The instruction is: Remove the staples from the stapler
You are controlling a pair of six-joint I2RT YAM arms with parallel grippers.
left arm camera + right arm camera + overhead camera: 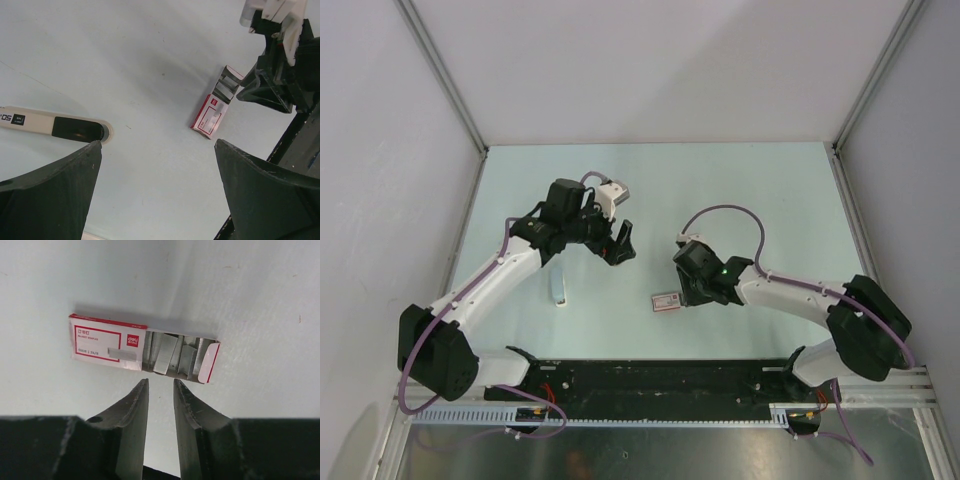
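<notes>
The stapler [558, 286] is a pale oblong bar with a black section, lying flat left of centre; the left wrist view shows it [55, 125] beside my left finger. My left gripper [618, 245] is wide open and empty, hovering to the right of the stapler [157, 144]. A red-and-white staple box [667, 301] lies open with silvery staple strips inside [142, 348]; it also shows in the left wrist view [214, 111]. My right gripper [160, 383] is just short of the box's open part, jaws a narrow gap apart, holding nothing. In the top view it [686, 295] is right of the box.
The black rail [650, 380] with both arm bases runs along the near edge. Grey walls enclose the pale table [770, 190] at left, back and right. The right arm's wrist [280, 75] shows at the upper right of the left wrist view.
</notes>
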